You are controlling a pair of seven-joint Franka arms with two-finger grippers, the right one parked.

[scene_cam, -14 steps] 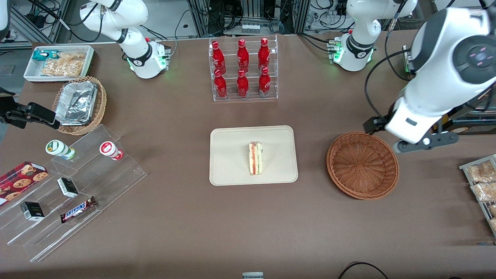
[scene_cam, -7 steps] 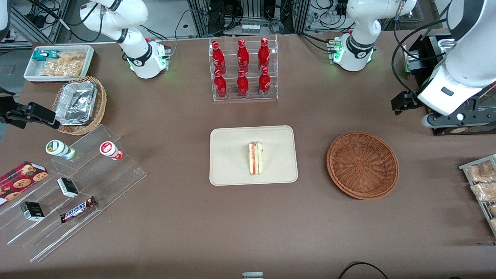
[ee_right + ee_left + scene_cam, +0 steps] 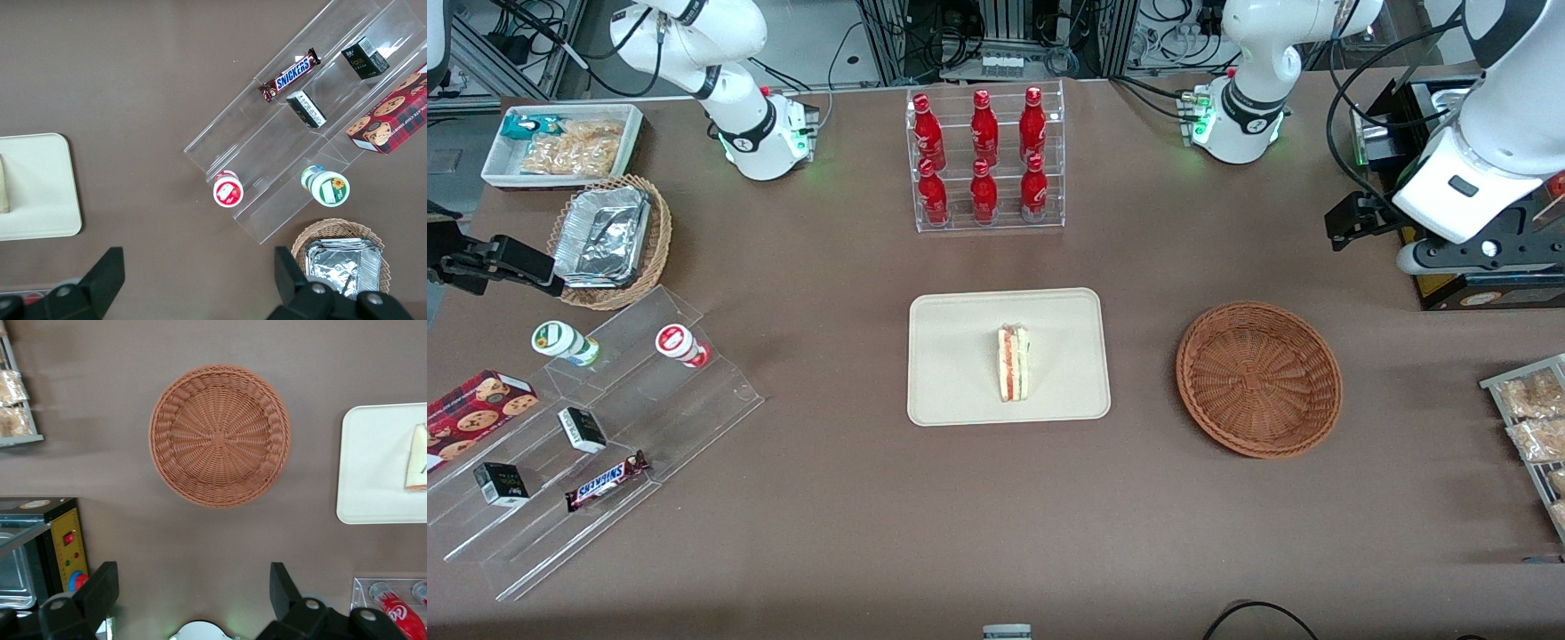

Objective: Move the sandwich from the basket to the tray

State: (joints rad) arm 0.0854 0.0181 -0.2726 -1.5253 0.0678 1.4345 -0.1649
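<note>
The sandwich (image 3: 1013,363), a pale wedge with red and yellow filling, lies on the beige tray (image 3: 960,391) near its middle. The reddish-brown wicker basket (image 3: 1258,380) stands beside the tray toward the working arm's end, with nothing in it. My left gripper (image 3: 193,577) is open and holds nothing. It hangs high above the table (image 3: 1463,256), farther from the front camera than the basket and out toward the working arm's end. The left wrist view looks down on the basket (image 3: 220,437), the tray's edge (image 3: 373,467) and part of the sandwich (image 3: 417,457).
A clear rack of red bottles (image 3: 985,160) stands farther back than the tray. A black box (image 3: 1476,293) and a rack of snack packets (image 3: 1534,418) sit at the working arm's end. A stepped acrylic shelf (image 3: 587,427), a tan foil-filled basket (image 3: 609,240) and a white bin (image 3: 560,142) are at the parked arm's end.
My left gripper has risen and drawn away from the basket's edge toward the working arm's end of the table. The sandwich, tray and basket have not moved.
</note>
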